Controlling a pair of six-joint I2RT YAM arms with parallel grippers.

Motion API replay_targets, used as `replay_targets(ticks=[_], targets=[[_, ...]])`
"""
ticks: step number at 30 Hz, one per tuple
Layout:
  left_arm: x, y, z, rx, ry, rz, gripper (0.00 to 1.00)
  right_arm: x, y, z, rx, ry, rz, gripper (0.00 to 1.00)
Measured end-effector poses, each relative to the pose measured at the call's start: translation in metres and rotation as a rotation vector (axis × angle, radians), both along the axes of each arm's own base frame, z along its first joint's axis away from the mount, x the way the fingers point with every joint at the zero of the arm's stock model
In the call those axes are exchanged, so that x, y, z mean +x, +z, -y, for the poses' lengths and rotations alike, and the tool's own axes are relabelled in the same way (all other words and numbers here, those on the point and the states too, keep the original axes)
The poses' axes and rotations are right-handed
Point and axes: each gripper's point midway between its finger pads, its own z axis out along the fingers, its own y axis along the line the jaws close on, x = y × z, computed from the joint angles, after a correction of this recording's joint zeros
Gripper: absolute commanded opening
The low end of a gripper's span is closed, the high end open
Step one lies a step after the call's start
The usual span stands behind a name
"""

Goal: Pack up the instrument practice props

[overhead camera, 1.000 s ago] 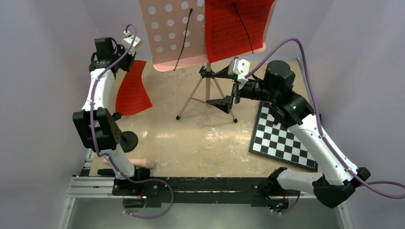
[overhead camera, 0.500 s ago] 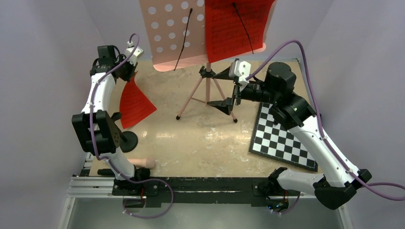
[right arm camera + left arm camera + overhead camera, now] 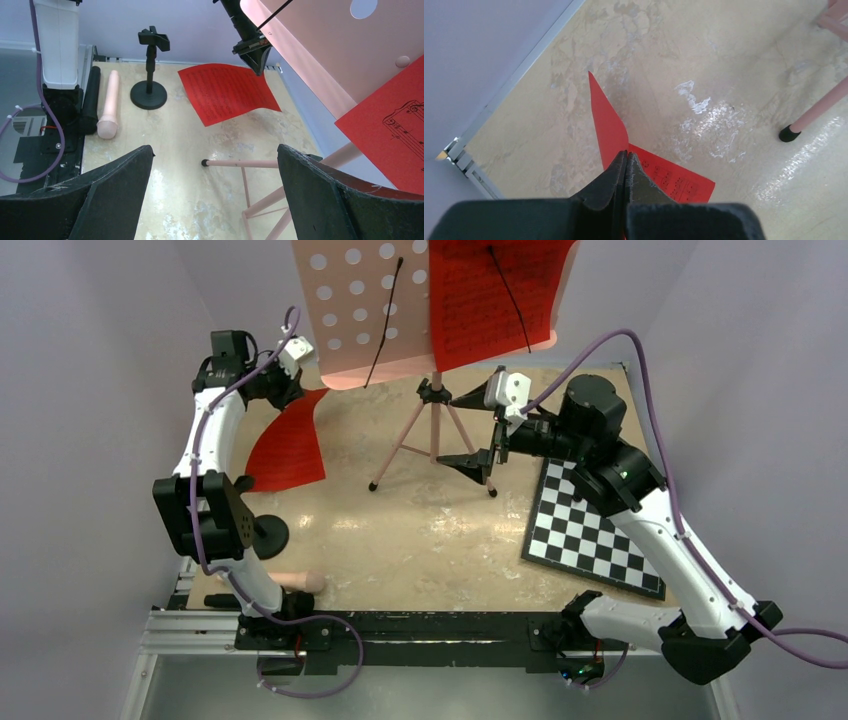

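Page (image 3: 290, 435) pinched at one edge by the clenched left jaws.
Stand (image 3: 345, 365) top is cut off above; right jaws are spread wide beside its legs, nothing gripped.

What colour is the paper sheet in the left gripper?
The thin paper sheet is red with black music print, clearest in the left wrist view.
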Motion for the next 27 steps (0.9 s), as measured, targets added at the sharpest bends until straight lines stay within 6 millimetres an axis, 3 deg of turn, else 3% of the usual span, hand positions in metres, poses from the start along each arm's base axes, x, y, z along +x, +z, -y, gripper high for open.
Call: replay_targets(ticks=[6,11,16,19,23,27], targets=[[-0.014,-0.003,0.011,-0.049,-0.036,-0.054,0.0,0.0,0.002,0.003,0.003,-0.005,0.011,0.99],[-0.047,0.003,0.023,-0.095,-0.077,-0.139,0.0,0.001,0.002,0.004,0.001,-0.01,0.015,0.99],[-0.084,0.037,0.033,-0.101,-0.128,-0.118,0.0,0.005,-0.001,0.007,-0.004,-0.025,0.012,0.99],[-0.099,0.069,0.038,-0.099,-0.164,-0.067,0.0,0.008,-0.001,0.009,-0.004,-0.037,0.011,0.99],[-0.107,0.09,0.039,-0.075,-0.176,0.011,0.0,0.012,-0.002,0.012,-0.004,-0.05,0.009,0.99],[-0.091,0.071,0.028,-0.03,-0.137,0.005,0.0,0.014,-0.004,0.012,-0.001,-0.053,0.006,0.99]])
